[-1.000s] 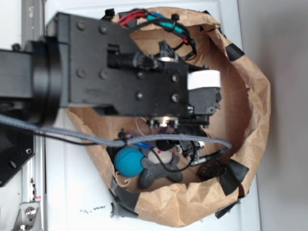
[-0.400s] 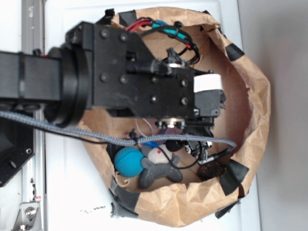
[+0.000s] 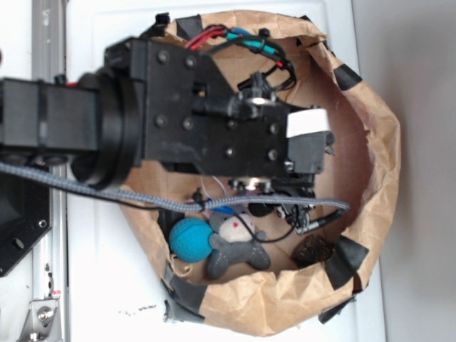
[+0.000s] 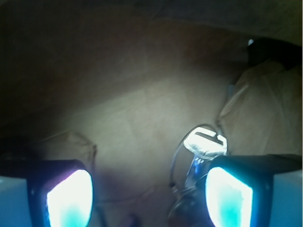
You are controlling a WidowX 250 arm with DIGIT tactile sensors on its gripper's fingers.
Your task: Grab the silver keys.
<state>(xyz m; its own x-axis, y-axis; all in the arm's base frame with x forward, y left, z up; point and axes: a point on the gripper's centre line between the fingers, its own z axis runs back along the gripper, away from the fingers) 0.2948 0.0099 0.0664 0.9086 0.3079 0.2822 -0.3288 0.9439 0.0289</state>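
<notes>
Nothing readable from where I'm sitting. The white tag (image 3: 308,122) stuck on the black arm head looks blank in the exterior view, no print I can make out. There are some tiny dark scribbly marks (image 3: 137,311) on the white tabletop (image 3: 107,278) near the bottom edge, but they're way too small and smeared to read as letters or numbers. The black tape patches (image 3: 344,260) on the paper bag (image 3: 377,178) carry no writing either. The wrist view is dim and blown out by glare, so no text there.
</notes>
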